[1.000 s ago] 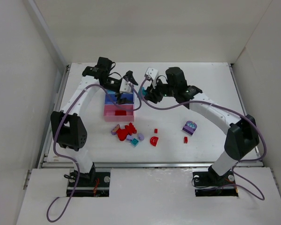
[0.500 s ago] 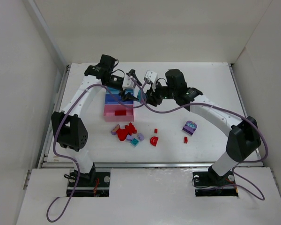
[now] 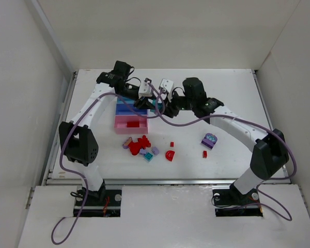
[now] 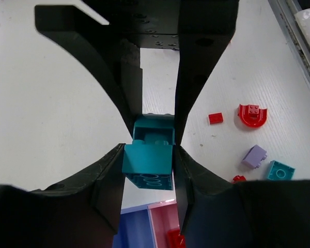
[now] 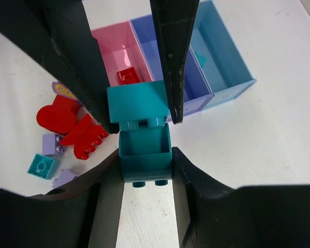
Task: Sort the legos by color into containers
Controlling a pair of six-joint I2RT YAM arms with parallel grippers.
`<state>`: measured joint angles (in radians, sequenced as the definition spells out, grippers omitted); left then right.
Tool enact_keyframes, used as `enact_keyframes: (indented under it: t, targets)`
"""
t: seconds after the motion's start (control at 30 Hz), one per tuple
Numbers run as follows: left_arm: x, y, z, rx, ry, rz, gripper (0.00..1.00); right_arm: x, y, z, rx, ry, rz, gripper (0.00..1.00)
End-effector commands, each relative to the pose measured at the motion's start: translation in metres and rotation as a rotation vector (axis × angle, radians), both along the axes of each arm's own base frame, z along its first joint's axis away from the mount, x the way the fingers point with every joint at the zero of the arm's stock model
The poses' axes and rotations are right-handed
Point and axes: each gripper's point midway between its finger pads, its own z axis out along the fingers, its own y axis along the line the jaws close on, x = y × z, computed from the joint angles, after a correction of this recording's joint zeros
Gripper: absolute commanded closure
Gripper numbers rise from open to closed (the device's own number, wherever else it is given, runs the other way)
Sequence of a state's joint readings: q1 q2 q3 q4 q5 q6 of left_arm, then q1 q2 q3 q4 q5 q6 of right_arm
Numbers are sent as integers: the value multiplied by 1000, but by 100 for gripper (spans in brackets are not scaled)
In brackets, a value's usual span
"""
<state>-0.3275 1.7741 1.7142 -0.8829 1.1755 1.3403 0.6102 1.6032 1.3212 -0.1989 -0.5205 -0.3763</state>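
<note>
Two joined teal legos hang above the table near the containers. My left gripper (image 4: 148,155) is shut on the solid teal brick (image 4: 148,164). My right gripper (image 5: 144,155) is shut on the hollow teal piece (image 5: 144,150) plugged onto it. From above, the left gripper (image 3: 146,99) and right gripper (image 3: 161,105) meet nose to nose beside the trays. The pink tray (image 5: 113,46) holds a red brick (image 5: 126,76); the purple-blue tray (image 5: 149,44) and light blue tray (image 5: 225,59) lie beside it. Loose legos lie nearer: a red pile (image 3: 138,144) and a red arch (image 3: 169,154).
A teal brick (image 3: 149,157) and a lilac brick (image 3: 155,151) lie by the red pile. Small red pieces (image 3: 171,143) (image 3: 204,153) and a purple block with teal studs (image 3: 210,140) lie to the right. White walls enclose the table.
My left gripper moved right from above the trays to meet the right gripper, and its jaws closed from wide open onto the teal brick. The right gripper shifted slightly nearer, still holding.
</note>
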Motion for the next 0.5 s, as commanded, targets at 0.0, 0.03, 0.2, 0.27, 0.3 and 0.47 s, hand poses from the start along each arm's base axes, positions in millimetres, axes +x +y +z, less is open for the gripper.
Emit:
enact_keyframes:
  t: [0.0,0.03,0.2,0.27,0.3,0.47]
  targets:
    - [10,10,16,-36,-5,34,100,-2,-5,10,22,-39,-15,100]
    - [13,14,16,-36,-5,46,100,1,-9,9,22,-39,-24,100]
    - [38,53,11,-23,34,173,100,25,-43,-9,-15,-10,-147,100]
    - [49,59,5,-2,11,197,100,30,-45,-21,-30,12,-157,100]
    - [56,63,-2,8,16,218,100,35,-47,-20,-29,11,-166,100]
    - [110,78,-34,63,-5,436,100,52,-35,-18,-17,15,-160,100]
